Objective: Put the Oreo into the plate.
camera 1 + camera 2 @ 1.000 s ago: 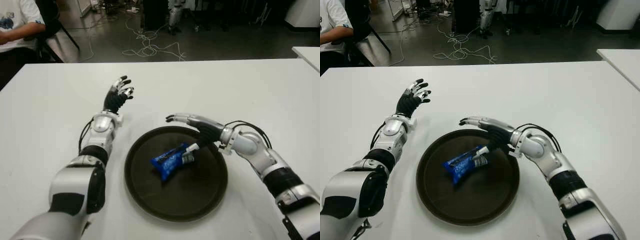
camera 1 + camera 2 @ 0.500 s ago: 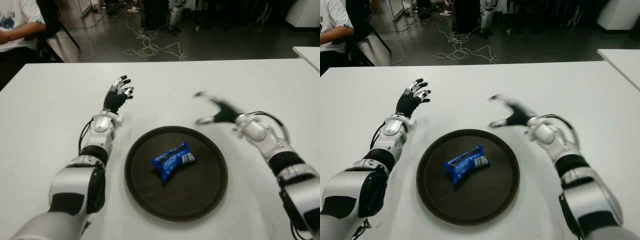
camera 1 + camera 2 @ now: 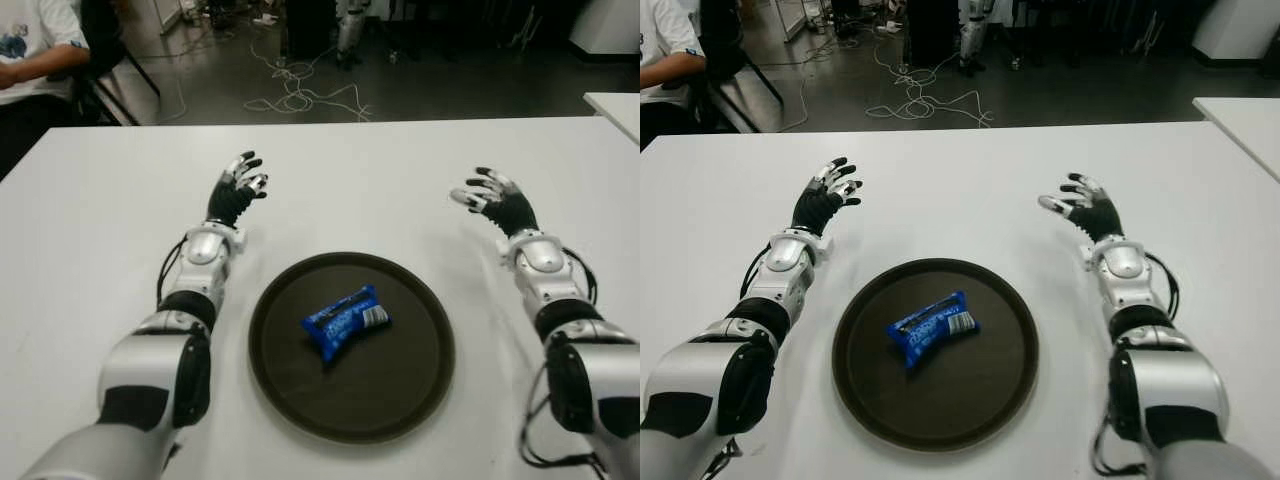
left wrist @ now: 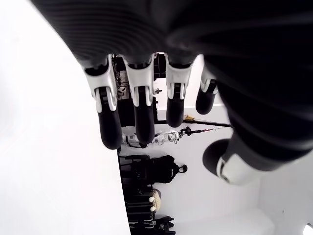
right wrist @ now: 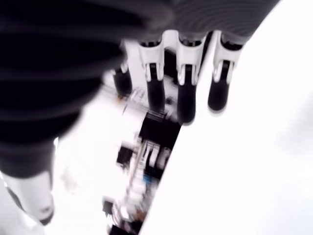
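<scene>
Blue Oreo (image 3: 345, 320) in plate (image 3: 410, 390), hands open

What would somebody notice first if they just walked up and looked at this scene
The eye goes first to the blue Oreo packet lying near the middle of the round dark plate on the white table. Next come the two robot hands, both empty with fingers spread: the left hand beyond the plate on the robot's left, the right hand beyond it on the right. A seated person shows at the far left corner.
</scene>
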